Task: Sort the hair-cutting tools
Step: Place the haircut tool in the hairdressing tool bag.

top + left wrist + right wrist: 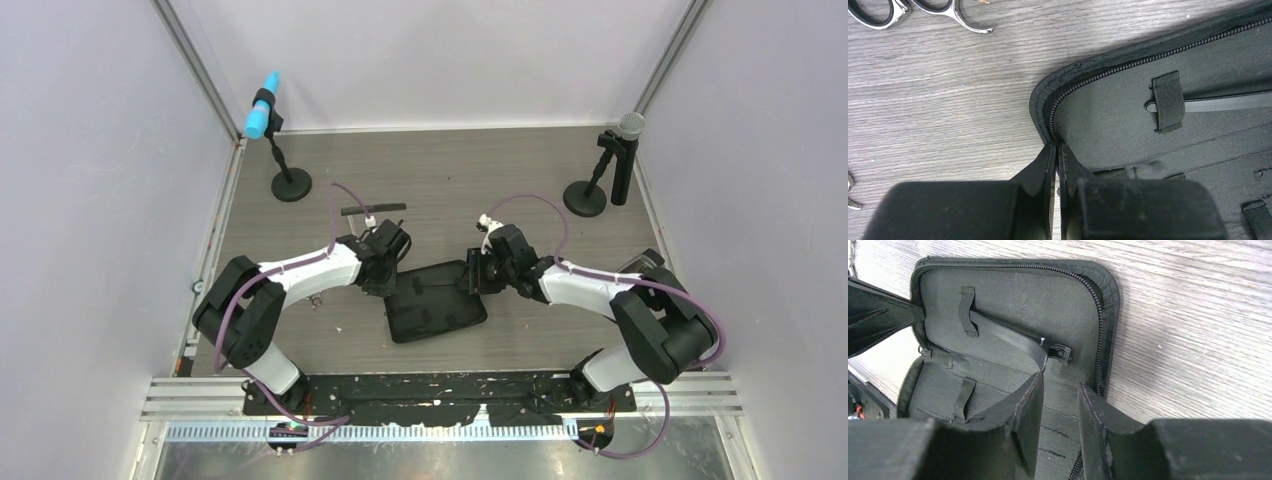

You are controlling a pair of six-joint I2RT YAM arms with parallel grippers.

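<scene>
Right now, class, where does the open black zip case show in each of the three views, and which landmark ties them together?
Top external: the zip case lies open at the centre of the picture, slightly low.
Left wrist: the zip case fills the right half, with its rounded corner mid-frame.
Right wrist: the zip case fills the left and middle, lining upward.
Shared landmark: the left gripper, closed on the case's zipped rim.
</scene>
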